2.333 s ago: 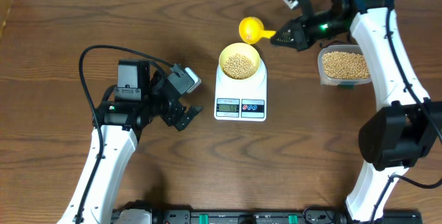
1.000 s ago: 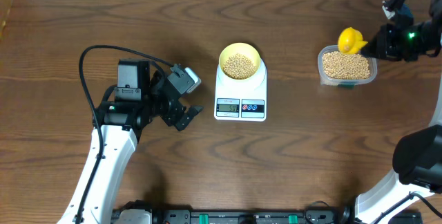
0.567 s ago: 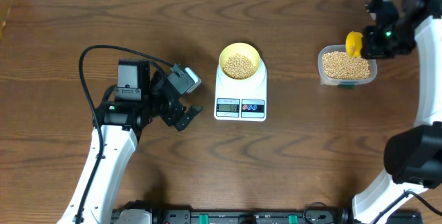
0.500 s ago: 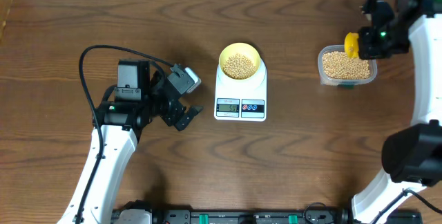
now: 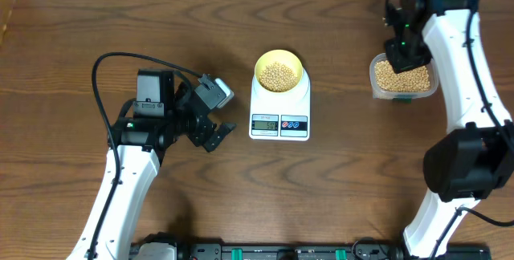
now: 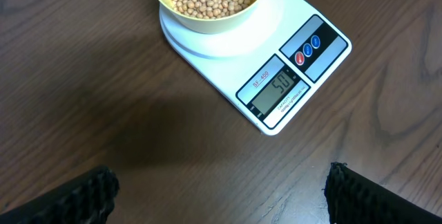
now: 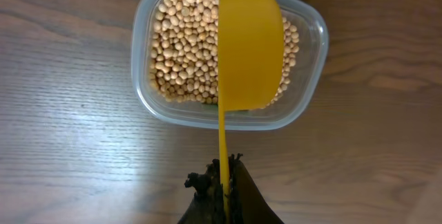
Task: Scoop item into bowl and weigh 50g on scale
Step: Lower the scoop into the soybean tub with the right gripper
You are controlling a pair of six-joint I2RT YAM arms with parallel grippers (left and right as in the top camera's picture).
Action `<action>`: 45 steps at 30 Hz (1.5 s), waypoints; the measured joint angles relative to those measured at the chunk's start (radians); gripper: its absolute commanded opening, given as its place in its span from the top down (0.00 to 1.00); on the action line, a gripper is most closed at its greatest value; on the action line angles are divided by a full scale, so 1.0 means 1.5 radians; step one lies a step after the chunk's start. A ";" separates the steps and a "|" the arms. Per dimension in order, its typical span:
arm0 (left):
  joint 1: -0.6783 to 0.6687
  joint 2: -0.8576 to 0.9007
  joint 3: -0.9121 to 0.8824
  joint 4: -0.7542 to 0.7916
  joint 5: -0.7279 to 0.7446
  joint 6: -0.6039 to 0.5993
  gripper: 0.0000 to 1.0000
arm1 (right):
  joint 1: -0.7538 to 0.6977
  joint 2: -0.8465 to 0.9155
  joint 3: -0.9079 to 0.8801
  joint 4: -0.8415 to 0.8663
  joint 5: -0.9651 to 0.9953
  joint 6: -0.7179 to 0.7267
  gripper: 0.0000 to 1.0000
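The right gripper [image 7: 222, 182], pinching the yellow scoop [image 7: 250, 51] by its handle, holds it on edge over the clear tub [image 7: 141, 79], likely to return spare soybeans [image 7: 183, 51]. The left gripper [image 5: 218, 135] hangs spread beside the scale [image 5: 279, 123], whose bowl [image 5: 279, 54] holds the weighed portion.

Wooden table [image 5: 80, 19] with white scale [image 5: 279, 121] and clear tub [image 5: 373, 75]

Robotics lab bench. Wood-grain table [image 5: 337, 180], white scale [image 5: 279, 115] mid-table; left arm [image 5: 120, 188] mounted left of the scale, right arm [image 5: 461, 67] right of it, loose black cable [image 5: 94, 79] looping off the left one. Black mounting rail [image 5: 265, 253] along the table edge on the scale's display side.
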 measured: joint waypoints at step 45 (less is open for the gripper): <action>0.000 0.000 0.000 0.000 0.000 0.000 0.03 | -0.208 0.000 -0.108 0.079 -0.415 0.321 0.99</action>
